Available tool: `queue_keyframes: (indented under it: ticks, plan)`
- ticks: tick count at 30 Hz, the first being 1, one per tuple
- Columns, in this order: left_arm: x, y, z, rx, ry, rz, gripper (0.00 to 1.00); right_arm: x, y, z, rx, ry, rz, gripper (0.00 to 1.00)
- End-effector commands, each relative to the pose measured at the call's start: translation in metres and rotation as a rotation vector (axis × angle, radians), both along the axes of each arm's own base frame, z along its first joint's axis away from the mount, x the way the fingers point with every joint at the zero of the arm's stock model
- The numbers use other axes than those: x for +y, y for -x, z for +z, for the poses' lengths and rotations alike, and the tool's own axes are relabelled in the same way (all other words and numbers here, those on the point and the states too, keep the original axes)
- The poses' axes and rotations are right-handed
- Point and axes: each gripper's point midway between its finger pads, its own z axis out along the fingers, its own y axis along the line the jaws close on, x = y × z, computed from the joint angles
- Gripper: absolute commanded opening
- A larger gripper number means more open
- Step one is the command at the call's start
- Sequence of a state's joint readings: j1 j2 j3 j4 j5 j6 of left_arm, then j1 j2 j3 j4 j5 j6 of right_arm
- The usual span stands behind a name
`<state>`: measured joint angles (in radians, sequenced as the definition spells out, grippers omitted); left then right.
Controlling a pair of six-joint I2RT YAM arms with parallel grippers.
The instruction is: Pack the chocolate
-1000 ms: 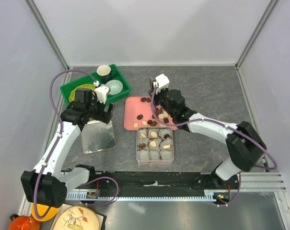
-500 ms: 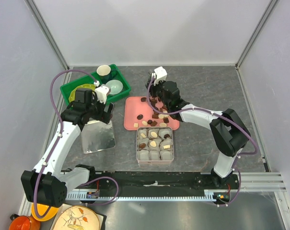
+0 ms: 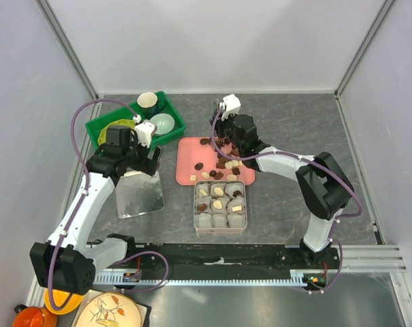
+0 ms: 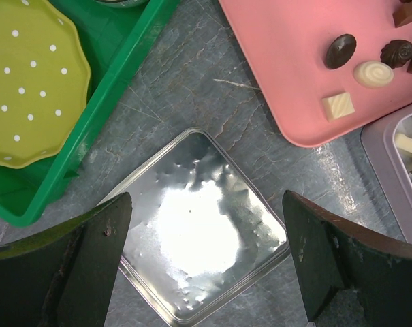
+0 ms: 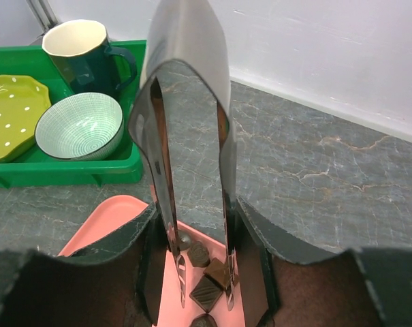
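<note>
Nearest my arm bases is the tin (image 3: 195, 212), open, with grey cups (image 3: 220, 221) set in rows. Chocolate (image 3: 218, 204), dark and cream, sits in the cups of the two far rows.

Left of the tin and apart from it, the lid (image 4: 199, 245) lies flat on the table (image 3: 294, 136). My left gripper (image 4: 206, 204) hangs right over the lid with its fingers spread wide and nothing between them, one finger toward each side of the lid. I cannot tell whether they touch it.

Just past the tin lies the tray (image 4: 280, 68), with more chocolate loose on it, mostly toward its right side. A few pieces lie near its left and near edges.

My right gripper (image 5: 204, 272) is clamped on the tongs (image 5: 185, 68), which point down at the far right part of the tray. The arms of the tongs stand apart. Their tips are low over the tray, with a few dark pieces between them. I cannot tell whether either tip touches a piece.

Farthest off, at the left, the bin (image 5: 62, 172) holds a plate (image 5: 8, 116), a bowl (image 5: 80, 126) and a mug (image 5: 80, 54).
</note>
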<state>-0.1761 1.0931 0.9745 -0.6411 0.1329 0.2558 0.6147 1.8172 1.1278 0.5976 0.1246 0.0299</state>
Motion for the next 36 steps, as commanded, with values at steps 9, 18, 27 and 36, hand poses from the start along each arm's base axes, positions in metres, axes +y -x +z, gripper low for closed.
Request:
queue_keyframes:
  ticks: [9,18,27,36]
  plan:
    - [0.004,-0.002,-0.001,-0.020,-0.028,-0.018,0.98,0.000,0.029,-0.009,0.032,-0.083,0.072,0.45]
    - [0.002,-0.002,0.001,-0.022,-0.019,-0.018,0.99,0.002,0.058,0.000,0.022,-0.087,0.112,0.45]
    - [0.002,-0.001,0.004,-0.029,-0.016,-0.019,0.99,0.007,0.075,-0.005,0.025,-0.070,0.124,0.44]
    - [0.003,0.000,0.005,-0.031,-0.018,-0.017,0.99,0.016,0.067,-0.006,0.021,-0.033,0.129,0.45]
